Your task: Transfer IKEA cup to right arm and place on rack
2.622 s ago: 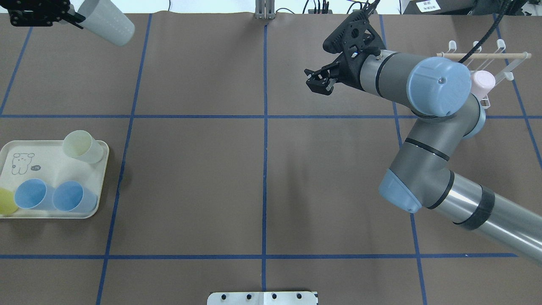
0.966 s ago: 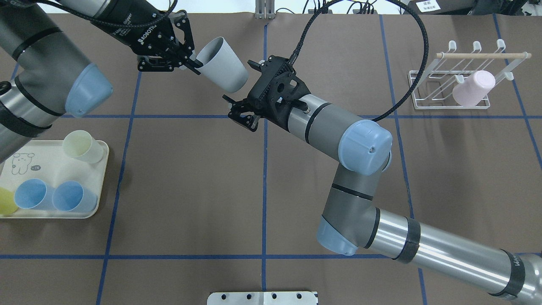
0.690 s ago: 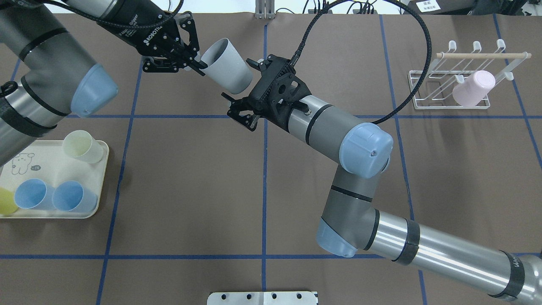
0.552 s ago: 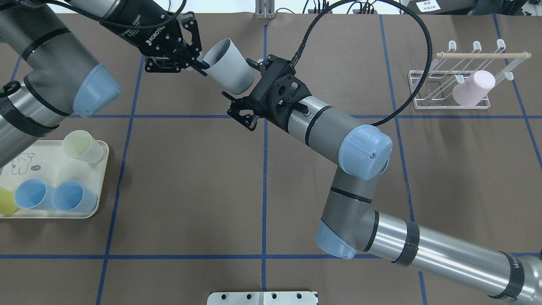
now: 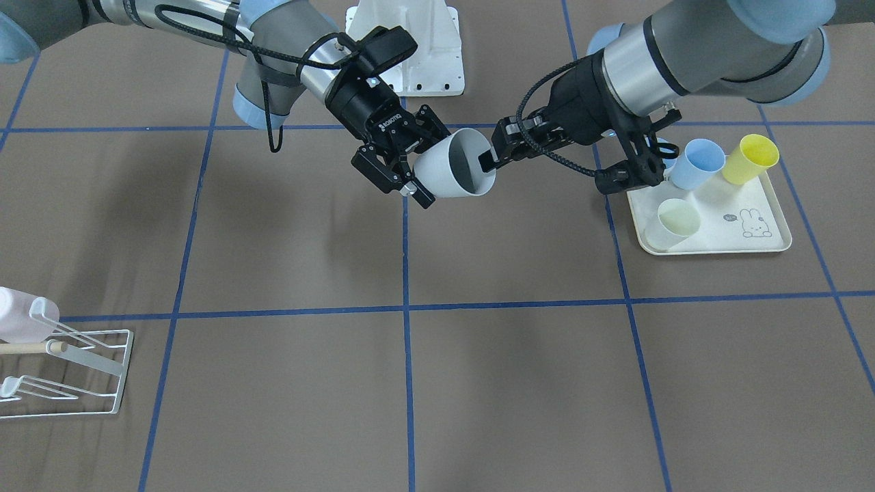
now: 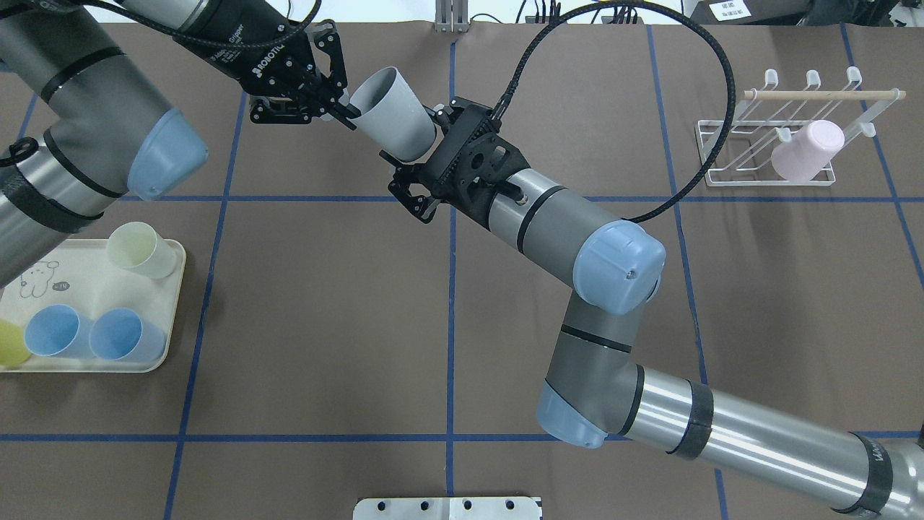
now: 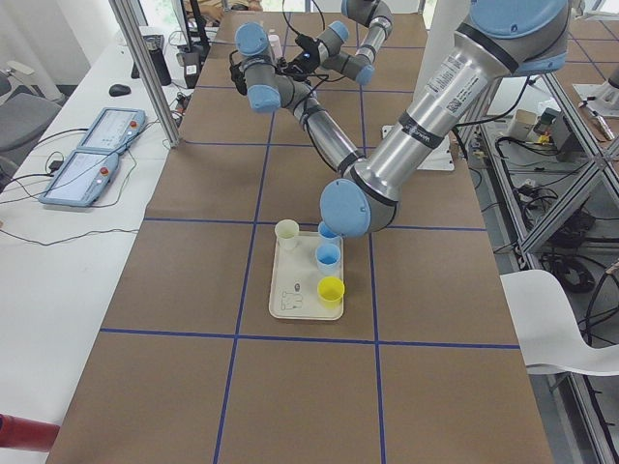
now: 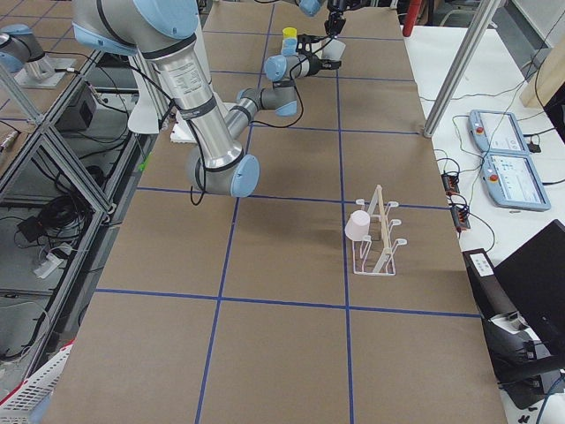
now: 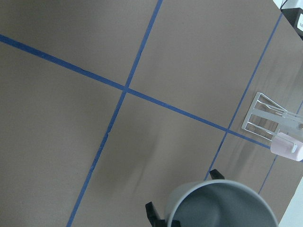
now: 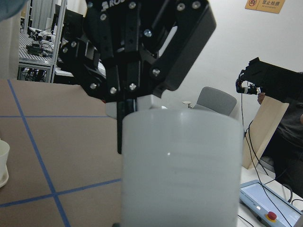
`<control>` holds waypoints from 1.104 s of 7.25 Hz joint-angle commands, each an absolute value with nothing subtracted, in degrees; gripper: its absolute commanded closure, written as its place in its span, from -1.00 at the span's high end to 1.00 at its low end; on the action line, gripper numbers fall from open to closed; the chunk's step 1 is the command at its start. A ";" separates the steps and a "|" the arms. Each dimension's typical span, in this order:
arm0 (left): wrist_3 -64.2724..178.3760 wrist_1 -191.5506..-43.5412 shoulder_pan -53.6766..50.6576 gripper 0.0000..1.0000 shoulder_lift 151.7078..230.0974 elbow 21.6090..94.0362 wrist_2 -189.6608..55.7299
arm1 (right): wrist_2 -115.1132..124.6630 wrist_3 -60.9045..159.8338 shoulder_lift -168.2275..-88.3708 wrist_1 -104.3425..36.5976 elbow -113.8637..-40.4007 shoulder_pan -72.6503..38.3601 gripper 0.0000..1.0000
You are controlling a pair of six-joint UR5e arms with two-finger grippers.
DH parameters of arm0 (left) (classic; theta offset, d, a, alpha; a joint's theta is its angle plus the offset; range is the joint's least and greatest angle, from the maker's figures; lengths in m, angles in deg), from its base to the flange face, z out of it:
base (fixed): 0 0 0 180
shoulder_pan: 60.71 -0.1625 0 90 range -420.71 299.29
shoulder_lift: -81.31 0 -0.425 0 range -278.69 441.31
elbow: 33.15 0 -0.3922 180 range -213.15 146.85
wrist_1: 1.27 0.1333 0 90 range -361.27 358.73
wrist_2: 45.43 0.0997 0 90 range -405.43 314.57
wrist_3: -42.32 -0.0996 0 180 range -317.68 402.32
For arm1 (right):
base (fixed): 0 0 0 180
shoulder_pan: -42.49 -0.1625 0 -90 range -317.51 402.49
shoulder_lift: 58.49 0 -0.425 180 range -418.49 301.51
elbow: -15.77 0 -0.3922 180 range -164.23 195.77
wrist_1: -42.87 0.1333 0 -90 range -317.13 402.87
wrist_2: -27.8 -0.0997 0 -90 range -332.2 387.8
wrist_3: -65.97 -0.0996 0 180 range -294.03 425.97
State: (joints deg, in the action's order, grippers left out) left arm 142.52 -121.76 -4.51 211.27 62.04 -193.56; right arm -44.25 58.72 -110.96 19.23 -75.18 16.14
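Now the grey cup [image 6: 393,115] hangs in mid-air over the table [image 6: 325,325], well apart from the rack [image 6: 823,94] and roughly midway between it and the table's other end. The left gripper [image 6: 350,113] is pinched on the cup's rim, one finger inside the mouth and one outside. The cup lies tilted, closed end pointing toward the rack's side. And here's the right gripper [image 6: 416,148], reaching in from the rack's side. Its jaws are spread wide with the cup's base sitting between them; whether they touch the wall, I can't tell. On the rack itself, a pink cup [image 6: 807,150] hangs on one prong. Far from the rack, at the opposite end of the table, the cream tray [image 6: 43,267] carries a pale green cup [image 6: 141,249], two blue cups [image 6: 52,330] and a yellow cup [image 6: 11,343] at its edge.
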 commanded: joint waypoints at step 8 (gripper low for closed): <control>142.08 -121.85 -4.90 -0.14 211.74 62.13 -193.53 | -43.83 58.85 -111.58 19.23 -75.46 16.47 -0.02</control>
